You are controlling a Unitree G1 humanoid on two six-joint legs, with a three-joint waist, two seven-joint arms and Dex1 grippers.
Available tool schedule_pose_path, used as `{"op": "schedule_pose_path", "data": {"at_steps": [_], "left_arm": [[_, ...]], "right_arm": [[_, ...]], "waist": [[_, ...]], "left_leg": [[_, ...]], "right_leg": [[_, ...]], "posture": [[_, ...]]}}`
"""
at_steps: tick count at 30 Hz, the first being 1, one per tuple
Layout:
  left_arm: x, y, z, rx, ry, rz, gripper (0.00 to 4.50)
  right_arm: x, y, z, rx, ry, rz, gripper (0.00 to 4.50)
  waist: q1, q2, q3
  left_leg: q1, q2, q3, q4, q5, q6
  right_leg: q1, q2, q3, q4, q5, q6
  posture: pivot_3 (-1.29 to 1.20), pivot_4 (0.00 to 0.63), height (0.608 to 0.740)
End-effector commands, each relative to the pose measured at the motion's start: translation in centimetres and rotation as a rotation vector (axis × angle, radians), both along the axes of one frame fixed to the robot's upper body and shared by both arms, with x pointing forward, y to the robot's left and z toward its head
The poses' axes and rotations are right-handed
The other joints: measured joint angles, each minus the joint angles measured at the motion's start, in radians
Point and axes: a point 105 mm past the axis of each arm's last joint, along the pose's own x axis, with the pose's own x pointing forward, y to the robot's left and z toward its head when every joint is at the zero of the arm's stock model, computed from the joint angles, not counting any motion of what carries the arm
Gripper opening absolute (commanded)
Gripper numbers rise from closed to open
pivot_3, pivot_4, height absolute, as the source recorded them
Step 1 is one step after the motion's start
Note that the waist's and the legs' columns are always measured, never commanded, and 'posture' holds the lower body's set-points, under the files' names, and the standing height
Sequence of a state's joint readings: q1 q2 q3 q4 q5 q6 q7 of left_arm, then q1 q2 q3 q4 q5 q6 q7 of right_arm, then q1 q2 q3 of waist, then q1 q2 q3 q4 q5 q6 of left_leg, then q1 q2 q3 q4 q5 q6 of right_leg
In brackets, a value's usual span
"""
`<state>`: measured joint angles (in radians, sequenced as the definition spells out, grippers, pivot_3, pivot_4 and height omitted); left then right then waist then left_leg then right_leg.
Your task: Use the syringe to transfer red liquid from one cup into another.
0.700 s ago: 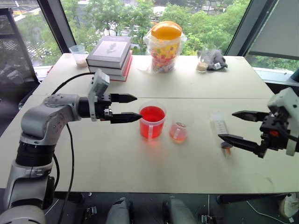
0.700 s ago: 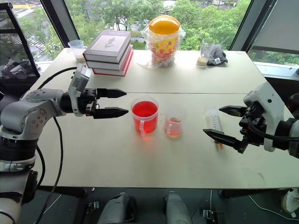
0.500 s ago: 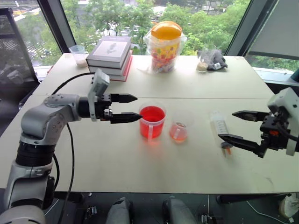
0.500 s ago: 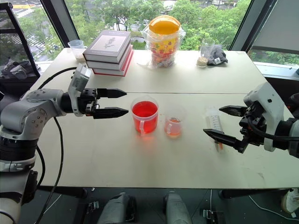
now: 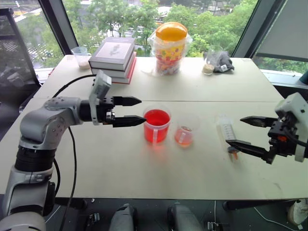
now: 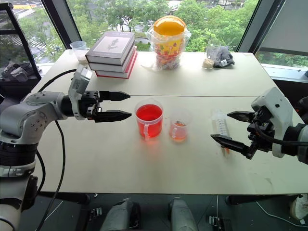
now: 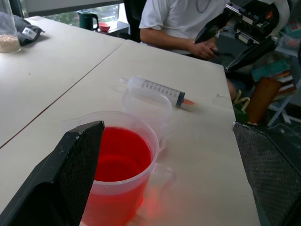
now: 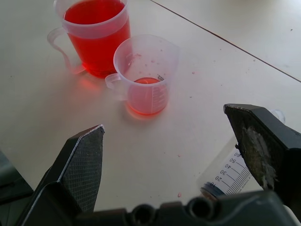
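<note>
Almost nothing has changed in the last moment: the right gripper (image 6: pixel 233 128) has only drifted a little outward and keeps hovering over the syringe (image 6: pixel 220 126), which lies flat on the table (image 6: pixel 144 168), so the pickup is not yet begun. Its jaws stand wide apart and hold nothing (the syringe tip lies just under the lower finger). The left gripper (image 6: pixel 122 106), also wide open and empty, points level toward the larger red cup (image 6: pixel 148 119), just beside its rim. The smaller cup (image 6: pixel 178 127), with a little pale liquid, stands between the red cup and the syringe.
</note>
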<state>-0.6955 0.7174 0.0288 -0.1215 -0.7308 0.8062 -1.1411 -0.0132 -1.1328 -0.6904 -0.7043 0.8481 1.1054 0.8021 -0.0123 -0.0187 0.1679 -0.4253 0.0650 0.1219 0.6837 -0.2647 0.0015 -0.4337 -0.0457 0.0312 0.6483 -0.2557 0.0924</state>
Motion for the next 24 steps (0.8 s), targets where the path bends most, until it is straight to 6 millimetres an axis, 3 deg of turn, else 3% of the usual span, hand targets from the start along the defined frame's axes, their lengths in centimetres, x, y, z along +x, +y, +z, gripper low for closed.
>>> {"op": "schedule_pose_path", "data": {"at_steps": [1,4,10,17,24], "left_arm": [[-0.3,0.5,0.8,-0.011,-0.033,0.002,4.50],[-0.3,0.5,0.6,-0.009,-0.031,0.001,4.50],[-0.4,0.4,0.4,-0.007,-0.031,-0.002,4.50],[-0.4,0.1,0.2,-0.019,-0.040,-0.001,4.50],[-0.5,-0.1,0.2,-0.038,-0.049,0.018,4.50]], "right_arm": [[0.3,-0.4,0.9,-0.038,-0.048,-0.024,4.47],[0.8,-0.9,0.7,-0.053,-0.045,-0.046,4.47],[2.5,-2.3,-0.6,-0.031,0.140,-0.157,4.47],[6.8,-5.3,-2.2,-0.010,0.307,-0.380,4.47],[11.2,-6.5,-3.7,0.034,0.465,-0.588,4.47]], "waist": [[0.000,0.000,0.000],[0.000,0.000,0.000],[-0.004,0.000,0.000],[-0.003,0.000,0.000],[-0.006,0.000,0.000]], "left_leg": [[0.000,0.000,0.000,0.000,0.000,0.000],[0.000,0.000,0.000,0.000,0.000,0.000],[0.000,0.000,0.000,0.000,0.000,0.000],[0.000,0.000,0.001,0.000,0.000,0.000],[-0.002,0.000,0.007,-0.001,0.000,0.000]], "right_leg": [[0.000,0.000,0.000,0.000,0.000,0.000],[0.000,0.000,0.000,0.000,0.000,0.000],[0.000,0.000,0.000,0.000,0.000,-0.001],[-0.001,0.000,0.001,0.000,0.000,-0.001],[-0.007,0.000,0.005,0.001,0.000,-0.001]], "posture": [[0.00,0.150,0.740],[0.00,0.150,0.740],[0.00,0.150,0.740],[0.00,0.150,0.740],[0.00,0.150,0.740]]}}
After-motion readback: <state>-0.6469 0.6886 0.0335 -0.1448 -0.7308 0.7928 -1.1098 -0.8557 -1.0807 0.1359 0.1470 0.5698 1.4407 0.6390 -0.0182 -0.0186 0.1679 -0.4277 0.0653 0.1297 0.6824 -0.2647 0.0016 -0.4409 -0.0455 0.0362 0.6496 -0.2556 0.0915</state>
